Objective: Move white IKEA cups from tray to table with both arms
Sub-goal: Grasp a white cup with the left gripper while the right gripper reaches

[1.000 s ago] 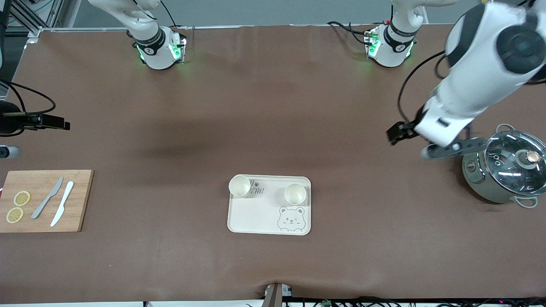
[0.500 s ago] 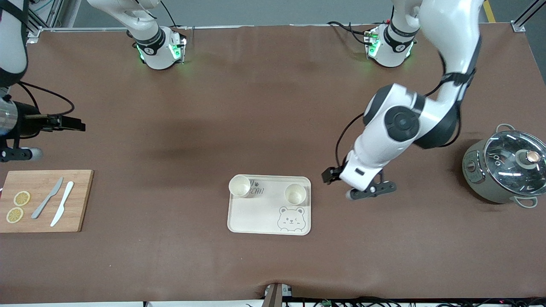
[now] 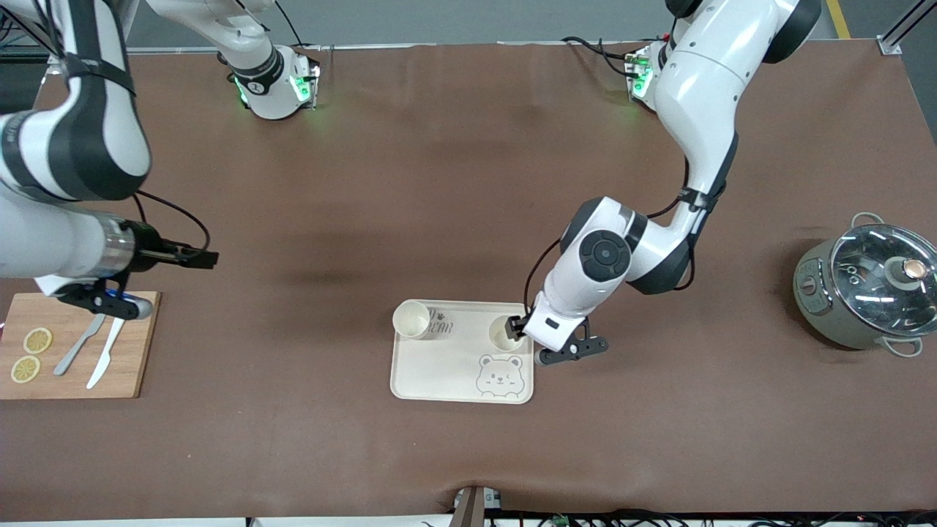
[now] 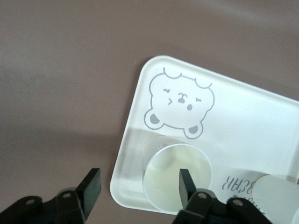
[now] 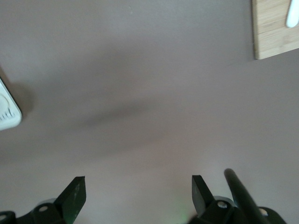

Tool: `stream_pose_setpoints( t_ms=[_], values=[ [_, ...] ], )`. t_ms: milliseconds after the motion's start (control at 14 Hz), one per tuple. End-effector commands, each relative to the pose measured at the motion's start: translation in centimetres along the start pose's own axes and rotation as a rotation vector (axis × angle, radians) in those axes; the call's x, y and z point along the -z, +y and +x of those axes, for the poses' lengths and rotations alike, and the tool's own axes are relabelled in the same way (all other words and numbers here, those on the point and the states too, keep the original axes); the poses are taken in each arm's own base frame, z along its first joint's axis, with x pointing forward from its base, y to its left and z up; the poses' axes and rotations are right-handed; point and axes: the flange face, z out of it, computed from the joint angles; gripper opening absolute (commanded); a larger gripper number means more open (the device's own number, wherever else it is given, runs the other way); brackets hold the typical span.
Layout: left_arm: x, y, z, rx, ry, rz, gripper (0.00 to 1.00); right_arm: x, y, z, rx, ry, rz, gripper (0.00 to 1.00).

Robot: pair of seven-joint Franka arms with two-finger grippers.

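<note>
My left gripper [image 4: 138, 184] hangs spread wide over 1 cup [image 4: 176, 176] on the tray [image 3: 439, 369]; the other cup [image 3: 411, 319] stands on the same tray, toward the right arm's end. My right gripper [image 5: 135, 190] is also spread, over the bare table [image 5: 154, 88] near the cutting board [image 3: 73, 344]

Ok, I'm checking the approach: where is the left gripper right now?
The left gripper, fingers open, is over the tray, above the white cup at the tray's edge toward the left arm's end.
</note>
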Motion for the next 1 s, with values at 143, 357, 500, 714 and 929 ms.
stream_pose_setpoints(
  t_ms=[143, 357, 500, 714, 929],
  values=[
    [-2.9, -0.1, -0.2, 0.018, -0.013, 0.024, 0.58, -1.7, -5.6, 0.1, -0.152, 0.050, 0.051, 1.00],
    [-5.0, -0.1, -0.5, 0.006, -0.003, 0.008, 0.16, -3.8, -9.0, -0.3, -0.195, 0.026, 0.073, 1.00],
    [-6.3, 0.4, -1.1, -0.010, 0.008, -0.010, 0.00, -4.9, -11.3, -0.7, -0.202, 0.025, 0.092, 1.00],
    [-5.3, 0.6, -0.9, -0.015, 0.023, -0.013, 0.00, -6.9, -15.9, -1.3, -0.291, 0.063, 0.146, 1.00],
    [-2.3, 0.9, -0.2, -0.083, 0.088, 0.028, 0.00, -9.3, -19.1, -1.0, -0.313, 0.117, 0.186, 1.00]
  ],
)
